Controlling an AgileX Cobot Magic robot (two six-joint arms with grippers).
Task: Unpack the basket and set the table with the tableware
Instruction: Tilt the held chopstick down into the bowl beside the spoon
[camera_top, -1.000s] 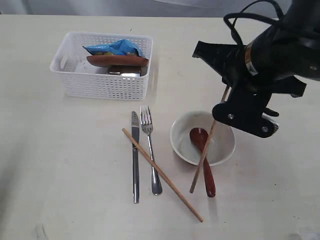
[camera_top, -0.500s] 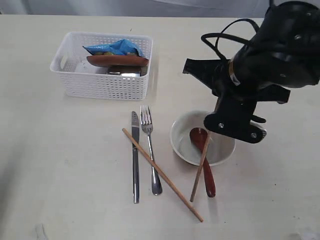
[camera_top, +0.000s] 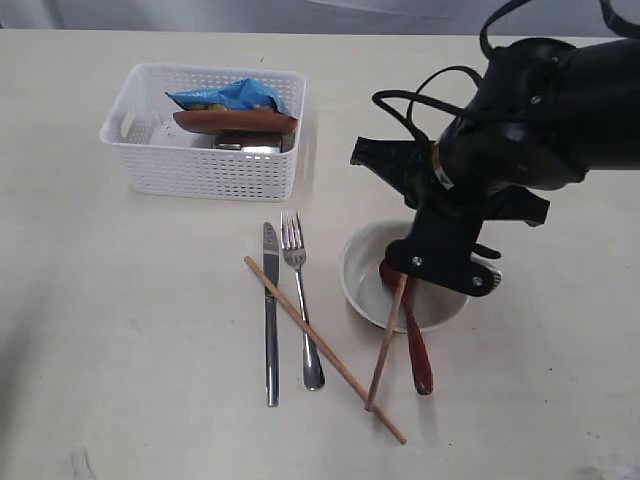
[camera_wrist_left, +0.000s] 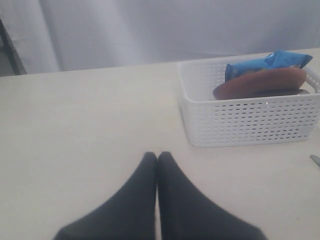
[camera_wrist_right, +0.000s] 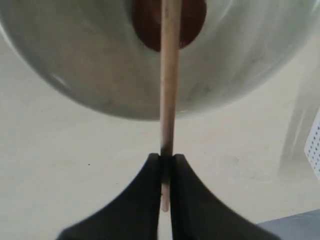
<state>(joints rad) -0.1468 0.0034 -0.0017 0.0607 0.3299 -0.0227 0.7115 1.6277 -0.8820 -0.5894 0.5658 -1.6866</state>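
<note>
Two chopsticks are nearest. The first chopstick (camera_top: 325, 350) lies slanted on the worktop (camera_top: 120, 300). The second chopstick (camera_top: 385, 340) leans steeply, with its low tip just beside the first; whether they touch I cannot tell. The first chopstick crosses the knife (camera_top: 271, 320) and the fork (camera_top: 302, 310), which lie side by side. The spoon (camera_top: 418, 350) has its head inside the bowl (camera_top: 360, 275) and its handle out over the rim. Above the bowl, the right gripper (camera_wrist_right: 166, 165) is closed on the upper end of the second chopstick. Farther back, the basket (camera_top: 210, 170) holds the brown plate (camera_top: 235, 121) and a blue packet (camera_top: 230, 97). The left gripper (camera_wrist_left: 157, 160) is closed on nothing, its jaws pressed together, over the worktop near the basket.
</note>
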